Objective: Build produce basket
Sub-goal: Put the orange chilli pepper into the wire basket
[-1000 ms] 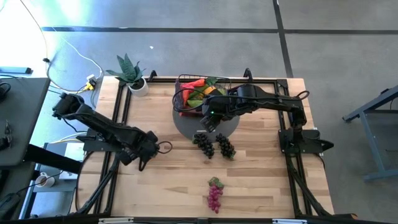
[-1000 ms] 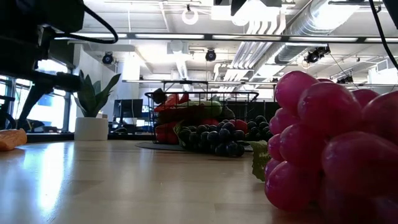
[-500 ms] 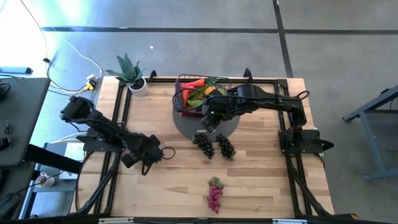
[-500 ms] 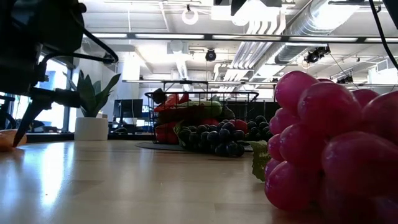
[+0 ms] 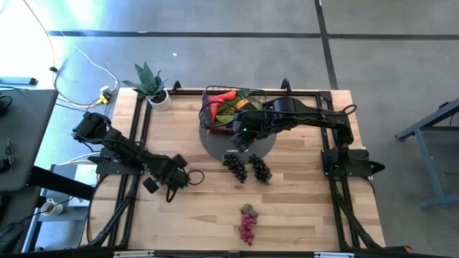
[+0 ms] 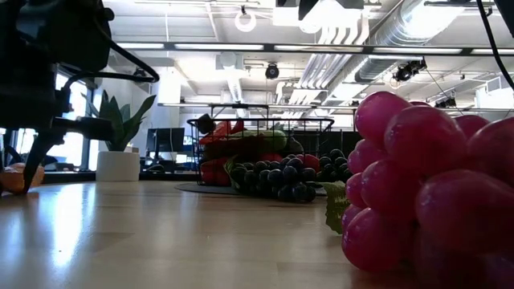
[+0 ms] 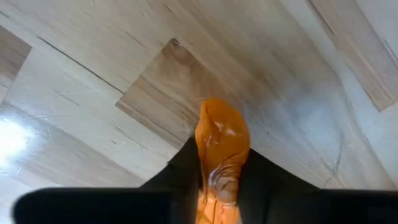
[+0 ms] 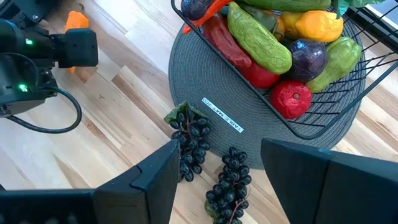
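The black wire basket (image 5: 228,107) stands on a grey round mat (image 5: 214,147) at the table's far middle, filled with produce: a cucumber (image 8: 258,37), a lemon (image 8: 318,25), red and purple pieces. Two dark grape bunches (image 5: 235,166) (image 5: 259,169) lie at the mat's near edge. A pink grape bunch (image 5: 247,223) lies near the front edge. My left gripper (image 5: 176,179) is at the table's left middle, shut on an orange carrot (image 7: 222,149). My right gripper (image 5: 240,137) hangs open and empty over the mat. My left gripper pinches the carrot between its two fingers, one on each long side (image 7: 202,171). The fingers come from above, pointing down, and lie across the carrot. One end of the carrot (image 7: 221,118) sticks out past them. In the low view the carrot (image 6: 12,178) sits at table-top level.
A potted spiky plant (image 5: 150,82) stands at the far left corner. Black frame rails (image 5: 136,122) run along the table's left, right and far edges. Bare wood lies between the left gripper and the dark grapes.
My left gripper has gone down and a little toward the table's near and right edges, onto the carrot, and its fingers now stand on the carrot's two sides. The carrot lies about where it did.
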### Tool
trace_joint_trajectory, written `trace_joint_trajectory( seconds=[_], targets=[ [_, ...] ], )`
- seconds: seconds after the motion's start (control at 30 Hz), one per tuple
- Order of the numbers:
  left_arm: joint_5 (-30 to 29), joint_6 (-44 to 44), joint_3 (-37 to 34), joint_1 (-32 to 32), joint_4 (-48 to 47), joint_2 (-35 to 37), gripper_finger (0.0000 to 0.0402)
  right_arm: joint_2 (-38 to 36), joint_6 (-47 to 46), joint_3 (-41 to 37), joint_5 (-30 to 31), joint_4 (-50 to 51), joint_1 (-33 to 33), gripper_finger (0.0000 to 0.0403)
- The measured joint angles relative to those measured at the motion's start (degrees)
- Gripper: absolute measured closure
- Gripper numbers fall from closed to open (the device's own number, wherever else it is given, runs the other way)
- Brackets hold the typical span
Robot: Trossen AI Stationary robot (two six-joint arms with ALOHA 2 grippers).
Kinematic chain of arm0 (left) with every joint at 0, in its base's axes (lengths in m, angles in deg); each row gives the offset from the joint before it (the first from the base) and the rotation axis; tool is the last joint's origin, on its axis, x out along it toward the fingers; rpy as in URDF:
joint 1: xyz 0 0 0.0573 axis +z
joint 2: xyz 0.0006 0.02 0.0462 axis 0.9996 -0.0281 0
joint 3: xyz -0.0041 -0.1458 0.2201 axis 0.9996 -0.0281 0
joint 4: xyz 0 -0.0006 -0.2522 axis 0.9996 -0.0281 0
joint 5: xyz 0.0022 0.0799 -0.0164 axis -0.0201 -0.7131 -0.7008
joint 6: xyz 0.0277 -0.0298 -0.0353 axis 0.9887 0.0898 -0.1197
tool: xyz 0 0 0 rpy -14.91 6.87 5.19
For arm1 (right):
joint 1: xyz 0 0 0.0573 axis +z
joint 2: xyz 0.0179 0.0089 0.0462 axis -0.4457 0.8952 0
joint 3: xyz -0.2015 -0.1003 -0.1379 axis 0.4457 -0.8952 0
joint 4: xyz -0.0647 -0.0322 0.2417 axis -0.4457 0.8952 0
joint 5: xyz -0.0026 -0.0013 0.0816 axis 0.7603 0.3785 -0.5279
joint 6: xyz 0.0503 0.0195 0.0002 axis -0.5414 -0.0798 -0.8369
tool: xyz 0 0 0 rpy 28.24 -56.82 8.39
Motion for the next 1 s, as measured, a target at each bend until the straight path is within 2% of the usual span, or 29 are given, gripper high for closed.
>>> trace_joint_trajectory(
  seconds=[0.13,0.37,0.73,1.0],
  targets=[
    [0.0,0.0,0.0,0.2,0.0,0.0,0.0367,0.0,-0.4,0.0,0.0,0.0,0.3,0.0194],
    [0.5,0.2,2.2,2.8,-0.4,-0.2,0.0358,0.0,-3.2,0.0,-0.2,0.0,1.2,0.0194],
    [0.5,2.2,6.9,10.6,-0.4,-0.1,0.0362,0.0,-6.3,0.0,-0.2,0.0,3.1,0.0194],
    [0.3,4.1,11.3,15.4,-0.1,4.1,0.0362,0.0,-9.2,0.0,1.3,0.0,5.6,0.0194]
  ],
)
